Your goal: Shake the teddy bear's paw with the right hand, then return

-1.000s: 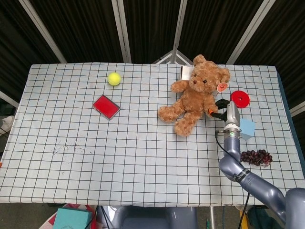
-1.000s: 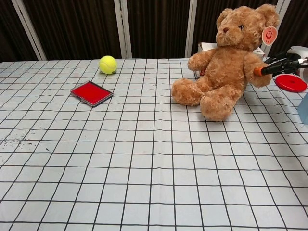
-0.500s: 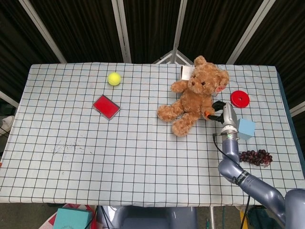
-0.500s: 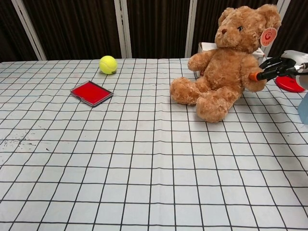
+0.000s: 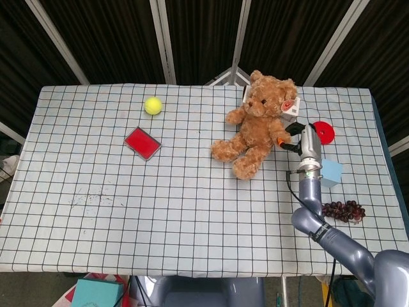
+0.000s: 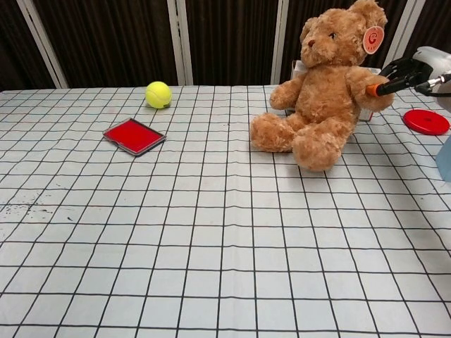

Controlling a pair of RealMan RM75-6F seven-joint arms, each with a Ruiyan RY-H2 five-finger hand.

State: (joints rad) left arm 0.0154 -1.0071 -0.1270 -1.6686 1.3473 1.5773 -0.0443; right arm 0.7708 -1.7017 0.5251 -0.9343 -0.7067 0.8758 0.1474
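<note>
A brown teddy bear (image 5: 257, 125) (image 6: 328, 88) sits on the checked tablecloth at the back right, with a round red-and-white tag at its ear. My right hand (image 5: 295, 136) (image 6: 403, 73) grips the bear's paw (image 5: 281, 133) (image 6: 368, 88) on its right side, dark fingers with an orange tip closed around it. The paw is lifted and the bear leans left. My left hand shows in neither view.
A yellow tennis ball (image 5: 153, 105) (image 6: 158, 94) and a flat red case (image 5: 142, 142) (image 6: 134, 136) lie at the left. A red disc (image 5: 323, 132) (image 6: 425, 121), a light-blue cube (image 5: 331, 173) and dark grapes (image 5: 344, 210) lie by my right arm. A white box (image 5: 248, 97) stands behind the bear.
My right hand has moved up and back with the paw held in it. The bear has been pulled upright and shifted left with it.
</note>
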